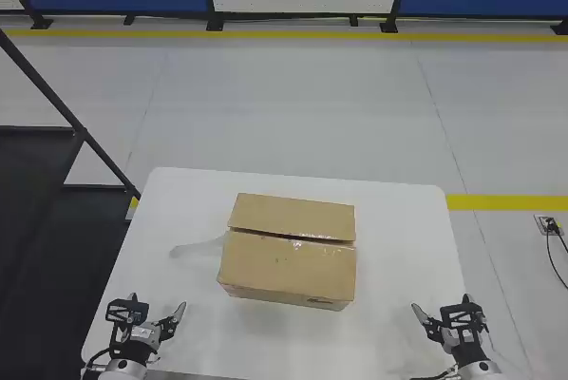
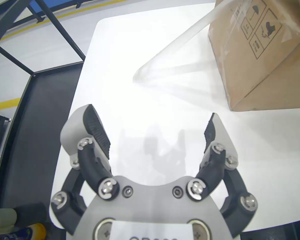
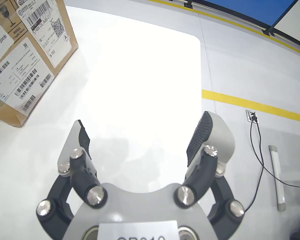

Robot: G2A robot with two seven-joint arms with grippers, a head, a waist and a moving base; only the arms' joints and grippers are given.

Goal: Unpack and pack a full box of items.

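A brown cardboard box (image 1: 290, 251) stands in the middle of the white table (image 1: 398, 237), its top flaps nearly closed with a slit between them. A strip of clear tape (image 2: 180, 41) hangs off its left side and reaches down to the tabletop. The box (image 2: 262, 51) has printed handling symbols on that side, and white shipping labels cover the box (image 3: 27, 48) on the right side. My left gripper (image 1: 149, 320) is open near the table's front left corner. My right gripper (image 1: 450, 320) is open near the front right corner. Both hold nothing.
A dark metal rack (image 1: 37, 218) stands along the table's left edge. Yellow floor lines (image 1: 517, 201) run to the right, with a floor socket and black cable (image 3: 255, 136) beside the table. Bare tabletop lies between each gripper and the box.
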